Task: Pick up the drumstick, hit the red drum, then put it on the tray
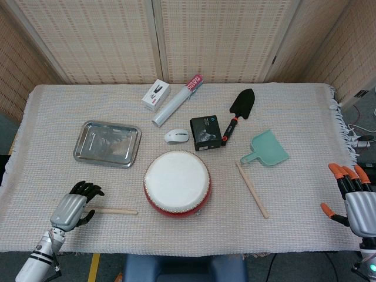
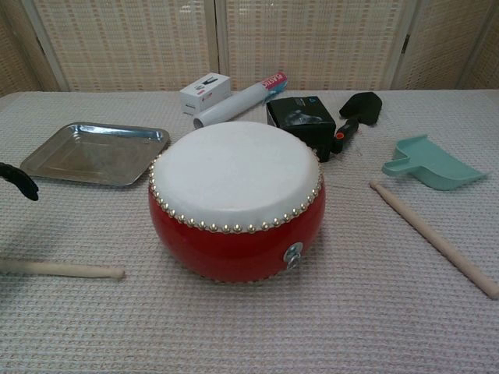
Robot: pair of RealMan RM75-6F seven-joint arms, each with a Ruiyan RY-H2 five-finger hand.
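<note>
The head view looks steeply down from high at the near edge, taking in the whole tabletop (image 1: 305, 117). The chest view sits low and close, facing obliquely down across it, the drum (image 2: 236, 204) filling the middle. Both share the drum (image 1: 177, 183), tray (image 1: 107, 143) and far clutter.
</note>
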